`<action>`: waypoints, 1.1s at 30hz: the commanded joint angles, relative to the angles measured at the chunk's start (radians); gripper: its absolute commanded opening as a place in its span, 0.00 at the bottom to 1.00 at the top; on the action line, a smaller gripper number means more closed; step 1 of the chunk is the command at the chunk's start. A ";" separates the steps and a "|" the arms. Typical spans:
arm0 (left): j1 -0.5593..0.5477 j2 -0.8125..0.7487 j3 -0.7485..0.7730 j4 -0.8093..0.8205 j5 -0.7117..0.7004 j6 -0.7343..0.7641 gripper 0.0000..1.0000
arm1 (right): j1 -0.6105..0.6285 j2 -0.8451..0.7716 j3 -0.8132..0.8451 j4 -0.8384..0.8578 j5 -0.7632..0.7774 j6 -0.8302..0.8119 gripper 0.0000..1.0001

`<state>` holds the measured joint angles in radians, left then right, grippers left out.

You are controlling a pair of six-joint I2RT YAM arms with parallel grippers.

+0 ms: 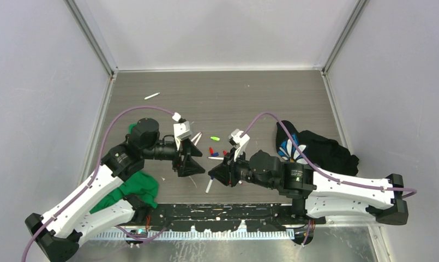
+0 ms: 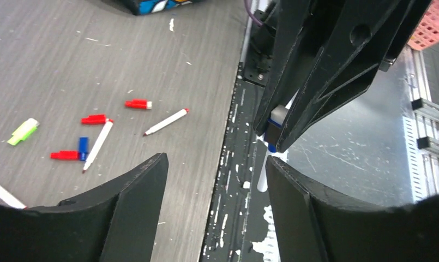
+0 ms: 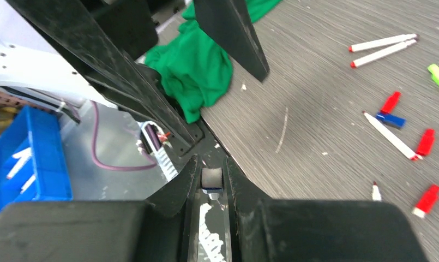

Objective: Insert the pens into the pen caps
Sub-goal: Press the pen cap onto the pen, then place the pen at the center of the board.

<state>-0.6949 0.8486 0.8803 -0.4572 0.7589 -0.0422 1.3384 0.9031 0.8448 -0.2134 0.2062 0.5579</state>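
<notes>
Gripping blue cap (image 2: 272, 134) tightly, right gripper (image 3: 212, 164) held white pen (image 1: 209, 186) above table's (image 1: 233, 93) near edge; left gripper (image 2: 216, 164) stood spread, empty. We judged: back left away straight, never nudging pen.

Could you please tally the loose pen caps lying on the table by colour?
Red caps: 3
Blue cap: 1
Lime green cap: 1
Total: 5
</notes>
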 commanded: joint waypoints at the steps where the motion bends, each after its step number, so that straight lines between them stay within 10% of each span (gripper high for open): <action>1: 0.006 -0.019 0.050 0.056 -0.043 0.041 0.71 | -0.020 -0.030 0.063 -0.113 0.102 -0.010 0.00; 11: 0.153 -0.085 0.058 0.042 -0.617 -0.077 1.00 | -0.566 0.117 0.085 -0.306 0.022 -0.133 0.00; 17: 0.212 -0.091 0.058 -0.022 -1.024 -0.090 0.98 | -0.819 0.387 0.200 -0.350 -0.075 -0.258 0.00; 26: 0.211 -0.091 0.038 -0.003 -0.924 -0.095 0.98 | -0.982 0.791 0.464 -0.417 -0.147 -0.356 0.01; 33: 0.212 -0.062 0.044 -0.012 -0.915 -0.094 0.98 | -1.060 0.964 0.571 -0.394 -0.137 -0.357 0.34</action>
<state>-0.4843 0.7887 0.9009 -0.4919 -0.1532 -0.1242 0.3088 1.8313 1.3422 -0.6209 0.0753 0.2283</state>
